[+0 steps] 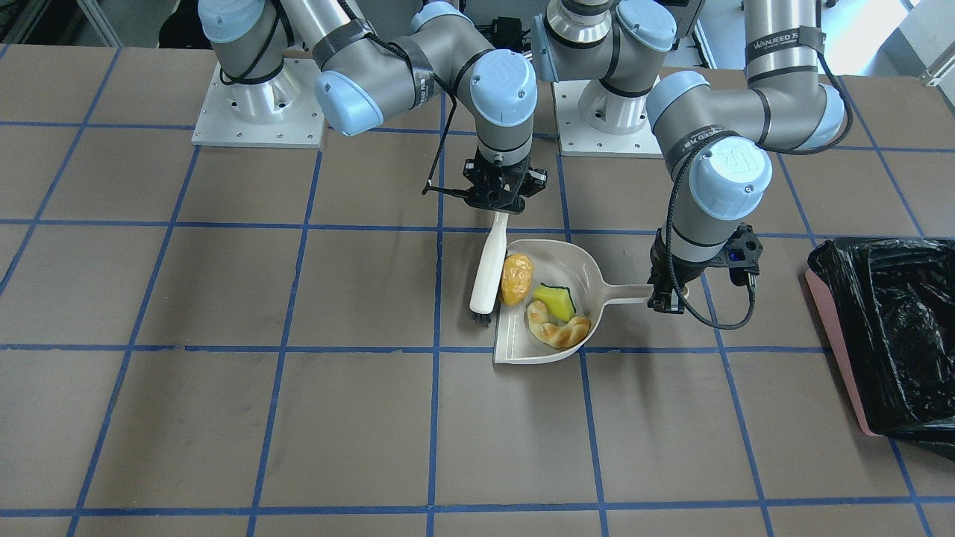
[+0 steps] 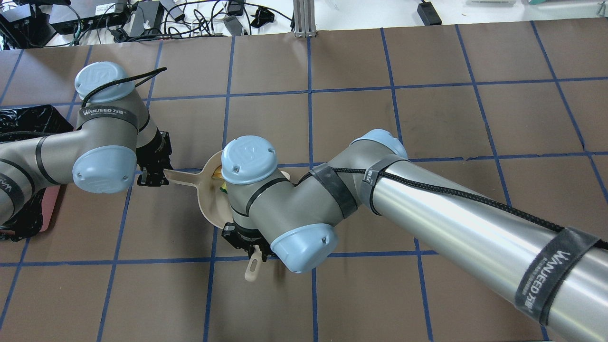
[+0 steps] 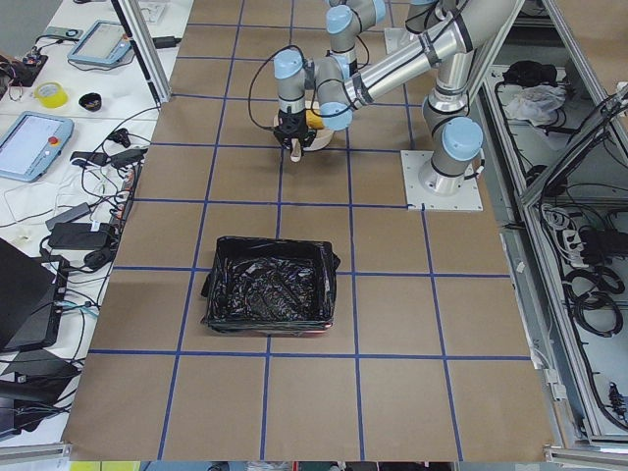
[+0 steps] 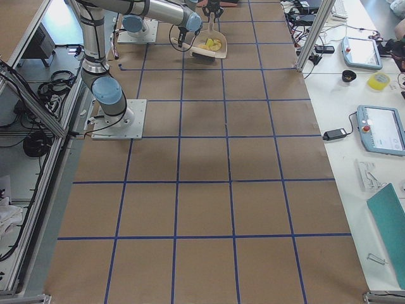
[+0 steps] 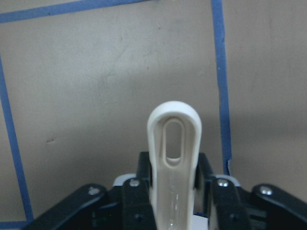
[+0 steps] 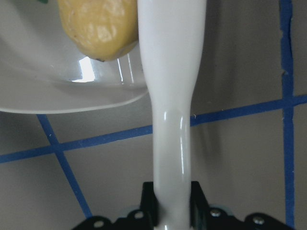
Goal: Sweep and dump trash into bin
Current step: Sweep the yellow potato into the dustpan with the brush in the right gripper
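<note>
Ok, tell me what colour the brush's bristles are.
Black bristles at the tip of the white brush, clearest in the exterior front-facing view.

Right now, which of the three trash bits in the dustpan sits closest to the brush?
The lumpy yellow-orange oval: it lies right beside the white brush, while the yellow square and curved ring piece lie farther toward the dustpan handle.

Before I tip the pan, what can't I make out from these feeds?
Overhead: the right arm covers most of the dustpan; the trash barely shows.
Front-facing: the bin is cut off by the right edge.
Left wrist: only the dustpan's handle end shows.
Side views: trash pieces too small to tell apart.
</note>
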`<state>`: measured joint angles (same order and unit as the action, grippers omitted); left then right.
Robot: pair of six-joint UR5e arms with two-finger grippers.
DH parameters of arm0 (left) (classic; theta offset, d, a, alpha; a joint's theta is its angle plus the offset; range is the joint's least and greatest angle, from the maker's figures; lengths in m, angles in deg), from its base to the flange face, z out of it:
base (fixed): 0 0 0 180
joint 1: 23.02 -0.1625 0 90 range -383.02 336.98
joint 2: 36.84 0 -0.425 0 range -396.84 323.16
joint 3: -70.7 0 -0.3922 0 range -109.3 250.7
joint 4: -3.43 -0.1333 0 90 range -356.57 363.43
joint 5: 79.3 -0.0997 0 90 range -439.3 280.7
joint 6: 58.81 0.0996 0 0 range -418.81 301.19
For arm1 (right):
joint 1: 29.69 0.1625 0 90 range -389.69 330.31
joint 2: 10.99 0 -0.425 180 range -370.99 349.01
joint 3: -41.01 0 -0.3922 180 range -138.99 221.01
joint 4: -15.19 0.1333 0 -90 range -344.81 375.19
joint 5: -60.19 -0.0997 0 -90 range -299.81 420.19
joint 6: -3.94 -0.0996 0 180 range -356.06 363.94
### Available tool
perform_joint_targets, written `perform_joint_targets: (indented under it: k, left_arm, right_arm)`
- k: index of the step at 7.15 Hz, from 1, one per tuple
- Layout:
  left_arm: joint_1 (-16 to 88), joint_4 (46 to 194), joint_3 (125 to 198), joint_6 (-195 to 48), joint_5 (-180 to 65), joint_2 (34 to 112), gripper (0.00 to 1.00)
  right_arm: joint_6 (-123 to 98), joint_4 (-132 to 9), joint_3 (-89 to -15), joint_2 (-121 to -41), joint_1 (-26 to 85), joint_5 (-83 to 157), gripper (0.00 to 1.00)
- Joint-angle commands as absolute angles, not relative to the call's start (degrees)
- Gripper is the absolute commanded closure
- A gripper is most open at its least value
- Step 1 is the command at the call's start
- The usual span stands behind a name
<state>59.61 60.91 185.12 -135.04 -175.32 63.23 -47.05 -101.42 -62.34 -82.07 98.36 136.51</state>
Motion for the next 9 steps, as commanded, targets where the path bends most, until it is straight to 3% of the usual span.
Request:
perform_joint_targets:
  k: [1, 3, 7, 9]
  left_arm:
    - [59.9, 61.3, 185.0, -134.1, -169.9, 63.5, 1.00]
    - [59.0, 61.3, 184.5, -129.5, -164.8, 65.7, 1.00]
    - [57.1, 62.8, 184.3, -127.3, -162.5, 68.8, 1.00]
    - [56.6, 67.7, 180.9, -127.0, -161.2, 68.6, 1.00]
  right_arm:
    - [-49.9, -101.9, -58.8, -80.3, 98.7, 136.0, 1.00]
    - [-51.4, -101.4, -53.6, -78.1, 99.1, 133.4, 1.00]
    - [-49.6, -95.4, -53.0, -79.3, 97.5, 137.9, 1.00]
    - [-46.1, -90.7, -52.9, -81.3, 95.4, 140.2, 1.00]
